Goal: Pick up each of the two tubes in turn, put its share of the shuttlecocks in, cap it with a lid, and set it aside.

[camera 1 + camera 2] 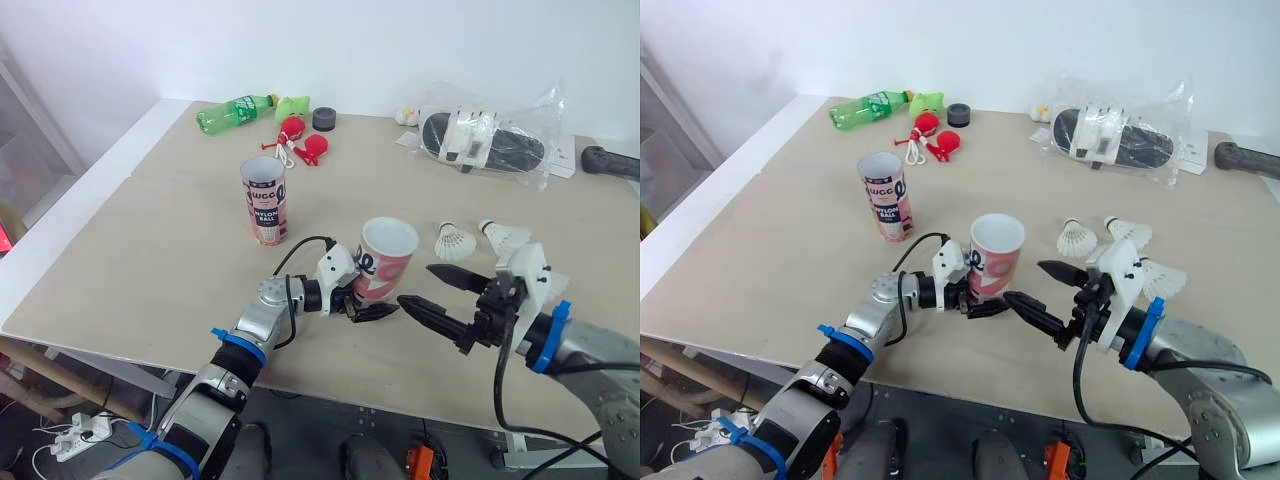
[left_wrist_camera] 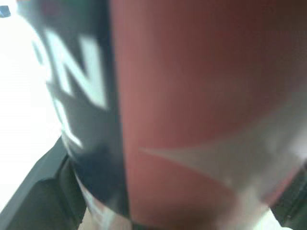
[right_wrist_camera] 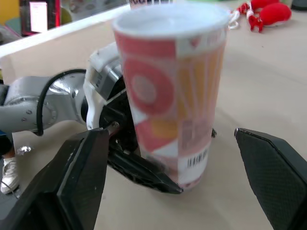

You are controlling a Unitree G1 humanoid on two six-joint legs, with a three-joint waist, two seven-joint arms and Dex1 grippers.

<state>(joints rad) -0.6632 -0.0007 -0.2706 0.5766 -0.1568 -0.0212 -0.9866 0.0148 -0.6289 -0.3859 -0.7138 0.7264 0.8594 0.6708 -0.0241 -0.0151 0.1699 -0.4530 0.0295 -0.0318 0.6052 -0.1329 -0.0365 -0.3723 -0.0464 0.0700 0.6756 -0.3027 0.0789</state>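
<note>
Left claw (image 1: 368,300) clamps the base of the near tube (image 1: 388,252), upright by the desk's (image 1: 150,250) front edge, while the right claw (image 1: 418,286) hovers just beside it, fingers spread wide.

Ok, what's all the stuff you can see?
Pink cardboard tubes: two; near tube at front, far tube standing back-left.
White feathered shuttlecocks: at least two, right of near tube.
Green plastic bottle: one, lying at far edge.
Red toys: small cluster, beside bottle.
Black round disc: one, far edge.
Clear plastic bag: one, far right, black-and-white item inside.
Light wooden table: one, under everything.
Left gripper: one, black, jaws shut on near tube.
Right gripper: one, black, jaws open beside it.
</note>
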